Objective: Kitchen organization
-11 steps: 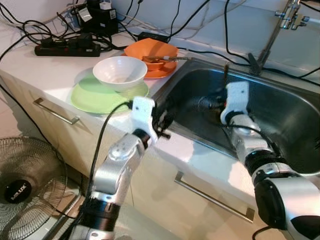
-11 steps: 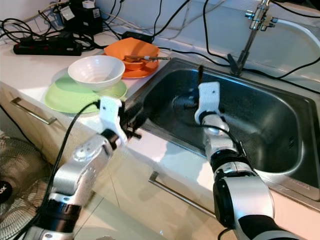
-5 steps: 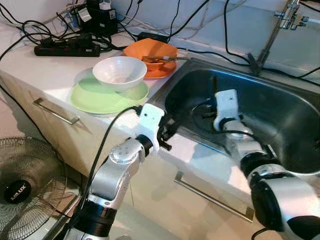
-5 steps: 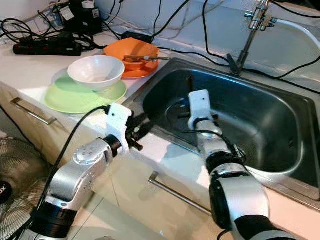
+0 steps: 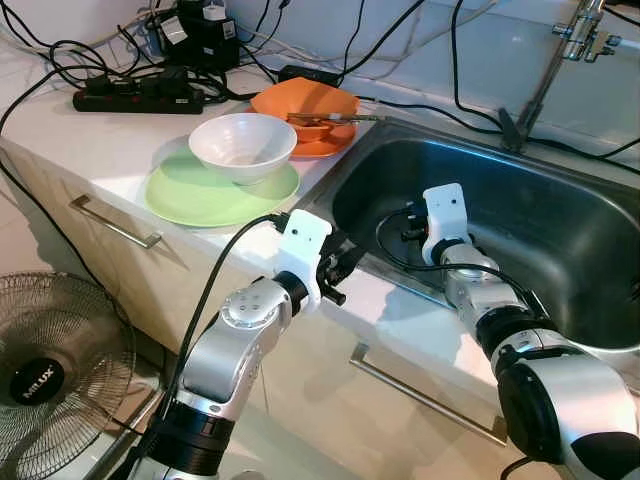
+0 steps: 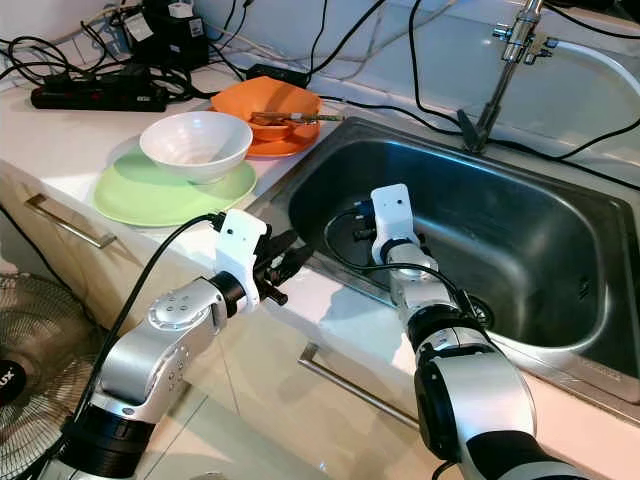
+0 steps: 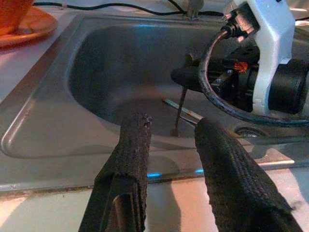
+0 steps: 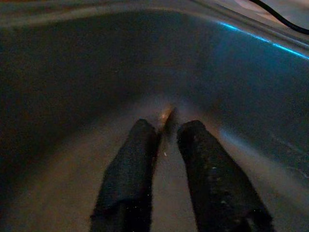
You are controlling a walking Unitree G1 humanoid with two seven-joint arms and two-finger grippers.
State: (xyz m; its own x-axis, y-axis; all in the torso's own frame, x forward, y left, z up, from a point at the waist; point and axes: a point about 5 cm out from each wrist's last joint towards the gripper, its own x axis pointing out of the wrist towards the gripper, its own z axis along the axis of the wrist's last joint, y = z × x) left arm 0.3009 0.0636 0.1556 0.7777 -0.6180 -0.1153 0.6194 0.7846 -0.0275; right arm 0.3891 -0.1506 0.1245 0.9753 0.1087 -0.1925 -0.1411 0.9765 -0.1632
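Observation:
My right gripper (image 8: 166, 126) is down inside the steel sink (image 5: 560, 210), near its front left corner. It is shut on a thin dark stick (image 7: 179, 110) that hangs from its fingers, its lower end at the sink floor. A shiny metal utensil (image 7: 190, 113) lies on the sink floor beside that stick. My left gripper (image 7: 169, 128) hovers open and holding nothing over the sink's front rim (image 5: 385, 290), pointing into the basin. On the counter to the left, a white bowl (image 5: 241, 143) stands on a green plate (image 5: 190, 195).
An orange bowl (image 5: 305, 100) on an orange plate (image 5: 325, 145), with a utensil (image 5: 335, 118) across it, sits by the sink's far left corner. A power strip (image 5: 135, 98) and cables lie behind. The faucet (image 5: 575, 25) stands at the back. A floor fan (image 5: 50, 350) stands low left.
My right gripper has come lower and nearer the sink's front left, and the stick that stood up above it now points down. My left gripper moved slightly right along the rim.

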